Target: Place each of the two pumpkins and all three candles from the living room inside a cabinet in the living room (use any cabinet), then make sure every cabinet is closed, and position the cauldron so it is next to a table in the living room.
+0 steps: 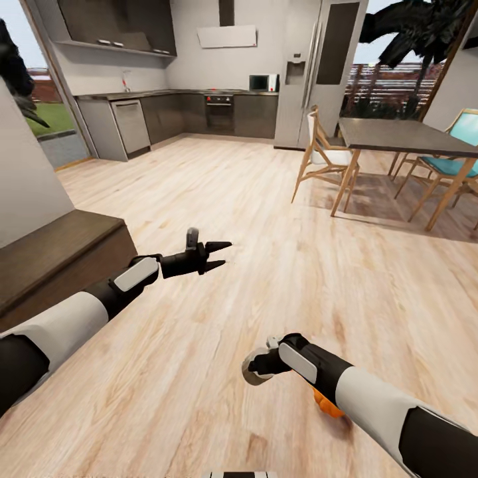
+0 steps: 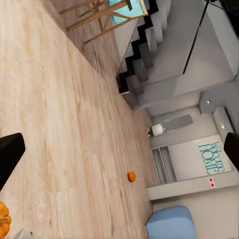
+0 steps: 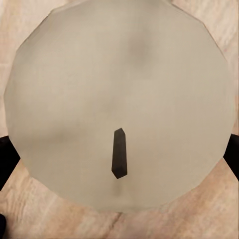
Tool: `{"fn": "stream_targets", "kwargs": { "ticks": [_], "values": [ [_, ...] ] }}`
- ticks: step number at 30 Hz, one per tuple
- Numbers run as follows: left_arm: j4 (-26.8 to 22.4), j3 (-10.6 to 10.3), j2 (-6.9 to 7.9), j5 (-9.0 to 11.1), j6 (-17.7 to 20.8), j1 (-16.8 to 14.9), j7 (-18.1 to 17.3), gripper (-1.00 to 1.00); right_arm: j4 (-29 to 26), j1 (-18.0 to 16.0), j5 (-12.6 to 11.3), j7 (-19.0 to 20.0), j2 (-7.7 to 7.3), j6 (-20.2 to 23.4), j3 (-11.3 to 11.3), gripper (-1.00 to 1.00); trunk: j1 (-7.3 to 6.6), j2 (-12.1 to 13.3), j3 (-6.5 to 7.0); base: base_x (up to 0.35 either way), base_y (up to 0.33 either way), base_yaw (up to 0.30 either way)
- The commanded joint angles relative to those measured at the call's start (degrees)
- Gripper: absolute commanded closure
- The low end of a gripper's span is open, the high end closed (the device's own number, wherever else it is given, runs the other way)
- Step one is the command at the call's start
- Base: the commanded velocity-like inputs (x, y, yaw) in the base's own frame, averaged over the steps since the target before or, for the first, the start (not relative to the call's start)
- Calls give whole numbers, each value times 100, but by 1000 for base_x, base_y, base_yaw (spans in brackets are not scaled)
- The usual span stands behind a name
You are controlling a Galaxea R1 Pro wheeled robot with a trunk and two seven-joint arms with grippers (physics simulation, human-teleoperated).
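- Cabinet (image 1: 60, 255) is sitting low at the robot's left, its front panels looking closed.
- Candle (image 3: 119, 104) is being grasped by the right gripper (image 1: 255, 368); stowing it calls for turning toward the cabinet and opening a panel.
- Pumpkin (image 1: 326, 403) is lying on the floor under the right forearm.
- Left gripper (image 1: 219, 255) is hovering released and free for that panel.

Place: open-plan home, simulated
Kitchen: grey cabinets (image 1: 166, 113), oven (image 1: 219, 113), fridge (image 1: 315, 73) seen at back
Dining: table (image 1: 405, 136), wooden chairs (image 1: 325, 156)
Floor: light wood planks (image 1: 265, 219)
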Motion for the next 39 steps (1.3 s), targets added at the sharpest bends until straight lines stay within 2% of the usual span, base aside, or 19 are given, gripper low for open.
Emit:
{"fn": "stream_targets", "kwargs": {
  "ticks": [1, 7, 14, 20, 30, 39],
  "values": [
    [15, -1, 2, 13, -6, 0, 1, -100, 2, 0, -7, -6, -5, -1, -16, 100, -22, 42, 18, 0, 0, 283],
    [6, 20, 15, 27, -2, -1, 0, -100, 42, 0, -7, -6, -31, -1, -25, 100, -154, 282, 126, 0, 0, 283],
    [1, 25, 25, 28, -2, 0, 0, -100, 415, 0, -7, -6, -1, -135, -12, 100, -308, 563, 252, 0, 0, 283],
    [7, 26, 49, 43, -2, 1, -6, -100, 438, 0, -7, -6, 0, -158, -11, 100, -440, 804, 359, 0, 0, 284],
    [6, 26, 190, 60, -1, 1, -11, -100, 442, 0, -7, -6, 22, -171, -3, 100, -659, 1205, 539, 0, 0, 284],
    [32, 26, 213, 63, 11, 1, -17, -100, 448, 0, 0, -6, 112, -177, 6, 100, -857, 1566, 701, 0, 0, 283]
  ]
}}
